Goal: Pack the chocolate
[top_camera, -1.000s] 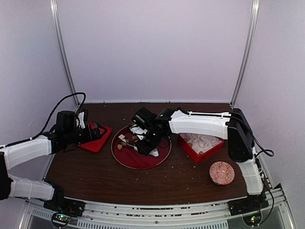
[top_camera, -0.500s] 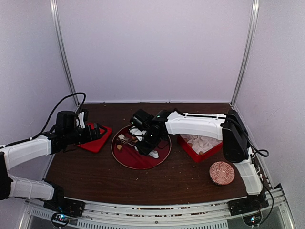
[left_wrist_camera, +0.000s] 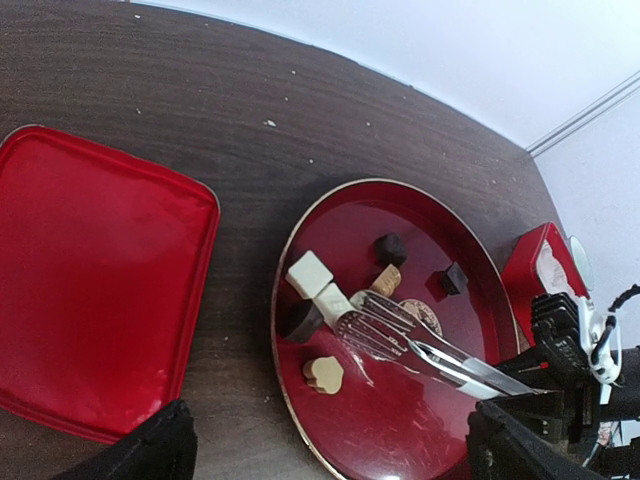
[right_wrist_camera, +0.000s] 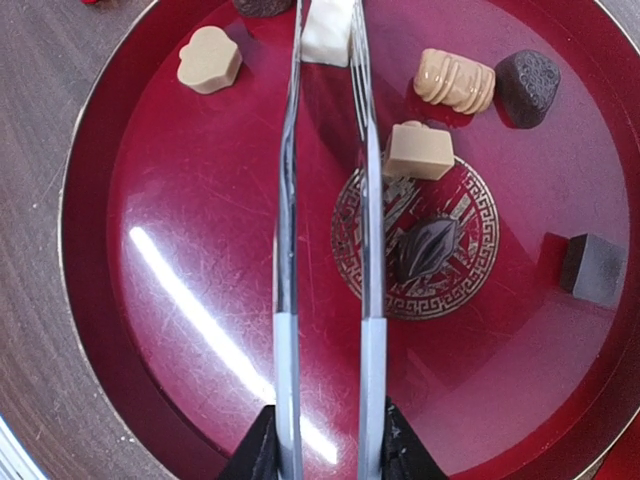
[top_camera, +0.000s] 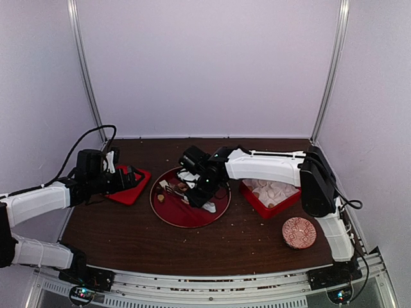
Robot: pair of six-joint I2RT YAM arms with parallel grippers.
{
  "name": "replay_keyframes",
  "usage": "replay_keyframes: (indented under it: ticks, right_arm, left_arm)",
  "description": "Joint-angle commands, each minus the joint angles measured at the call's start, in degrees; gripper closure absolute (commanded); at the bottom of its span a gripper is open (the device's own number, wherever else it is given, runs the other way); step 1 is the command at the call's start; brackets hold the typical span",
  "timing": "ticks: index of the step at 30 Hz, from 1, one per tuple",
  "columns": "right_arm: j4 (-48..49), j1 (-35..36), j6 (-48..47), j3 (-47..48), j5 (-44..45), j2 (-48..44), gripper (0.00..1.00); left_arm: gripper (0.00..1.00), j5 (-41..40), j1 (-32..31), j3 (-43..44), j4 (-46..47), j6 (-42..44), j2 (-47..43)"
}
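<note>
Several chocolates (right_wrist_camera: 455, 80), dark brown, tan and white, lie loose on a round red plate (right_wrist_camera: 190, 350) in the middle of the dark wooden table (top_camera: 192, 247). A gold Greek-key medallion (right_wrist_camera: 470, 285) marks the plate's centre, and a dark leaf-shaped piece (right_wrist_camera: 427, 250) sits on it, with a tan cube (right_wrist_camera: 418, 151) just beside.

At the far end of the plate a white cube (right_wrist_camera: 328, 25) lies between the tips of a pair of metal tongs (right_wrist_camera: 287, 250). The blades stand narrow on either side of it, though whether they pinch it cannot be told. The right gripper (right_wrist_camera: 325, 455) clamps the tongs by their handles.

A red box (top_camera: 257, 204) lined with white paper cups (top_camera: 273, 190) stands to the right of the plate, and a small pink patterned dish (top_camera: 298, 232) sits nearer the arm bases. Left of the plate lies a flat red tray (left_wrist_camera: 90, 290). The left gripper (top_camera: 130, 176) hangs over it, its fingers (left_wrist_camera: 150, 450) spread wide and holding nothing.
</note>
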Motion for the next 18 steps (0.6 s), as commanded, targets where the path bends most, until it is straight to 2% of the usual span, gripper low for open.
replay_keyframes:
  ticks: [1,5,13,18]
  right_arm:
    - [2.68,-0.32,0.62,-3.76,-3.22,-7.48,0.81]
    - [6.23,-0.34,1.4,-8.73,-4.71,-12.86,0.82]
    - [7.1,-1.72,1.83,-15.31,-4.98,-20.36,0.88]
    - [9.4,-4.75,2.83,-25.24,-5.56,-29.85,0.88]
  left_arm:
    - [0.03,-0.49,-0.32,0.65,2.49,0.45,0.24]
    - [0.03,-0.39,-0.32,0.6,2.73,0.24,0.37]
    - [0.03,-0.28,-0.32,0.22,2.72,-0.04,-0.37]
    - [0.03,-0.5,-0.32,-0.05,2.61,-0.04,-0.79]
